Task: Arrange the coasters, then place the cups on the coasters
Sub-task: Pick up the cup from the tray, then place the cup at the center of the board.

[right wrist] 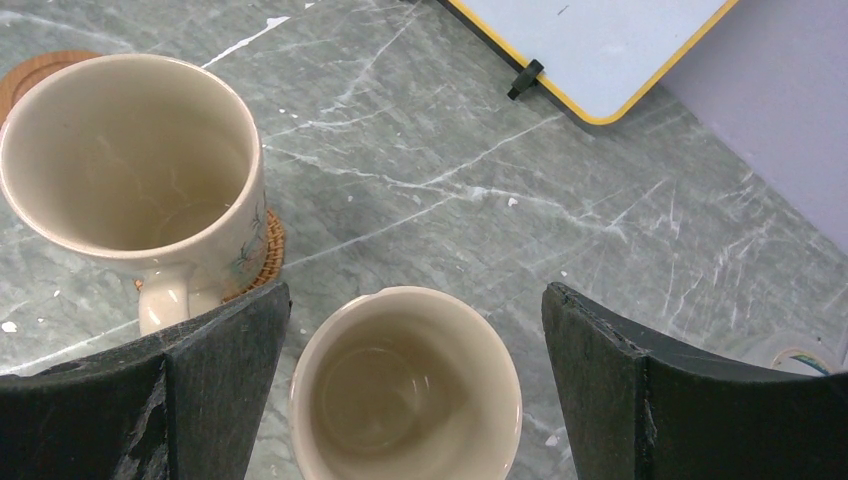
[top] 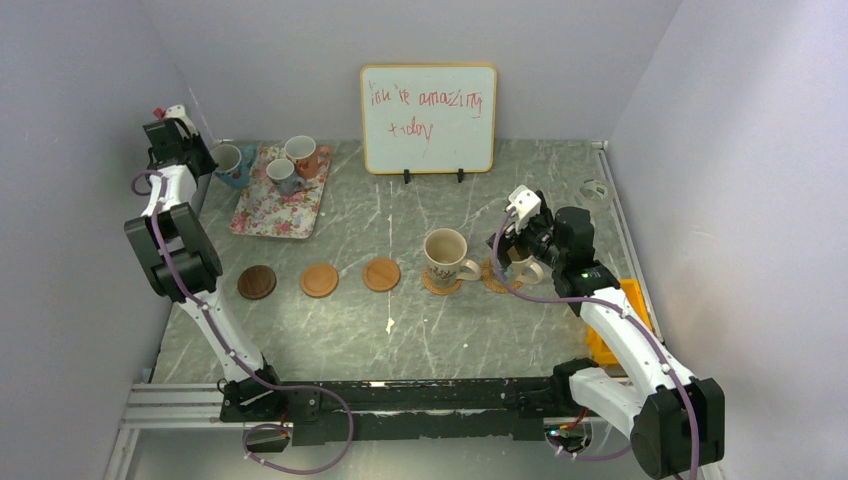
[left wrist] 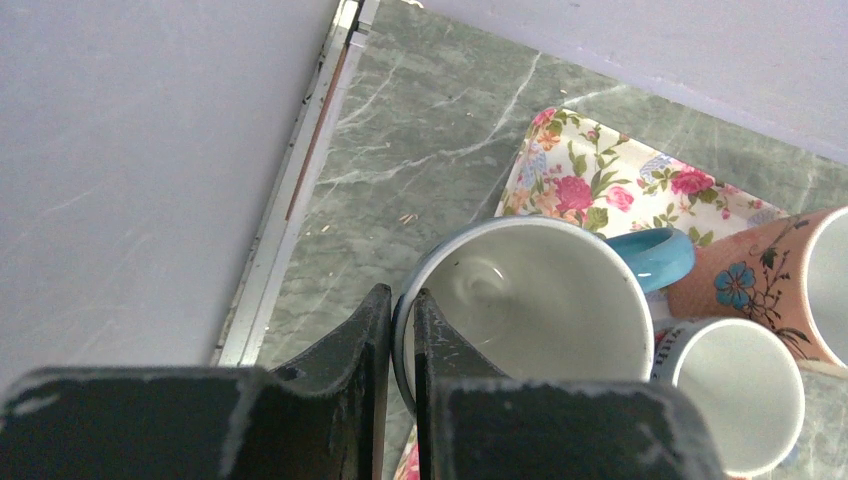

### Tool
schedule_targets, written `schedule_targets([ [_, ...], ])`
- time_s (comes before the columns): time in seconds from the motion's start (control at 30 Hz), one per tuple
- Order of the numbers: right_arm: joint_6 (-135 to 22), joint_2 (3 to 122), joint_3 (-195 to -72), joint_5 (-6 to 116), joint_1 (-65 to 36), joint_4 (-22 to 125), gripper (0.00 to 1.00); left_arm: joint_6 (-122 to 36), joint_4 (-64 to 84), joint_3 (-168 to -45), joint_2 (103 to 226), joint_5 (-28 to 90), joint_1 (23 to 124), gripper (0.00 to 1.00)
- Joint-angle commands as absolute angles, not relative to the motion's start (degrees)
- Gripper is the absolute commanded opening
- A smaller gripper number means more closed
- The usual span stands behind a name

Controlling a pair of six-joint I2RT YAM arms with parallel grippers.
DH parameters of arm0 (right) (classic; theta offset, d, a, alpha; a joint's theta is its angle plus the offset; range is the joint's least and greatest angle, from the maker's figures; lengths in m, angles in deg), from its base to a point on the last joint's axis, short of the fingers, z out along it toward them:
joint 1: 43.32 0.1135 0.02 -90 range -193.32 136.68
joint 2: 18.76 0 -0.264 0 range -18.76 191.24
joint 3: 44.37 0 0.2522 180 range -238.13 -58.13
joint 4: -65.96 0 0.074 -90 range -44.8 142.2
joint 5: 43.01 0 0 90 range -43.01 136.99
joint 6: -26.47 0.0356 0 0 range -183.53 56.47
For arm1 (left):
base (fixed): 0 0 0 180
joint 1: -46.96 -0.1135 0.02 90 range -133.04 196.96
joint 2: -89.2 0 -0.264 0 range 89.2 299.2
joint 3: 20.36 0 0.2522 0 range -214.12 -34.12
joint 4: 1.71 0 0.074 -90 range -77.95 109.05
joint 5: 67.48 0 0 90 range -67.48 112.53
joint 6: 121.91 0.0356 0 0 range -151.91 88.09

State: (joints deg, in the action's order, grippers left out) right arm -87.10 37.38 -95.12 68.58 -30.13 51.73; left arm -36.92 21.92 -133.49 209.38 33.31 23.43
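My left gripper (left wrist: 400,325) is shut on the near rim of the blue-handled cup (left wrist: 540,310), one finger inside and one outside. That cup is in the air at the floral tray's left edge. An orange-brown cup (left wrist: 770,285) and a small grey cup (left wrist: 740,395) stand on the tray. My right gripper (right wrist: 415,300) is open, a finger on each side of a cream cup (right wrist: 405,390) without touching it. A second cream cup (top: 445,255) stands on a woven coaster (right wrist: 265,255). Bare on the table lie a dark brown coaster (top: 257,282) and two tan coasters (top: 319,279) (top: 381,274). Another coaster (top: 495,278) shows under the right cup.
The floral tray (top: 270,205) lies at the back left, close to the left wall and its rail (left wrist: 290,200). A whiteboard (top: 428,118) stands at the back centre. An orange block (top: 625,330) sits by the right arm, and a tape roll (top: 597,189) lies at the back right.
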Motion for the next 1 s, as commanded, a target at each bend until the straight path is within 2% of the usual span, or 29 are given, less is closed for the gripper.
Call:
schedule_targets([
  [0.0,-87.2,36.3,-96.4,70.1,-30.4,52.5,1.0,-35.6,15.1,-130.5,201.3,39.7,22.1,0.05],
  [0.53,-87.1,36.4,-96.5,70.5,-30.4,52.5,1.0,-19.6,15.3,-110.1,180.6,57.5,21.6,0.05],
  [0.7,-87.2,35.8,-96.4,72.5,-30.3,52.5,1.0,-11.3,22.2,-104.8,174.2,64.5,22.7,0.05],
  [0.97,-87.7,34.6,-96.5,77.2,-30.2,50.6,1.0,-0.6,32.2,-94.3,163.2,66.1,29.1,0.05],
])
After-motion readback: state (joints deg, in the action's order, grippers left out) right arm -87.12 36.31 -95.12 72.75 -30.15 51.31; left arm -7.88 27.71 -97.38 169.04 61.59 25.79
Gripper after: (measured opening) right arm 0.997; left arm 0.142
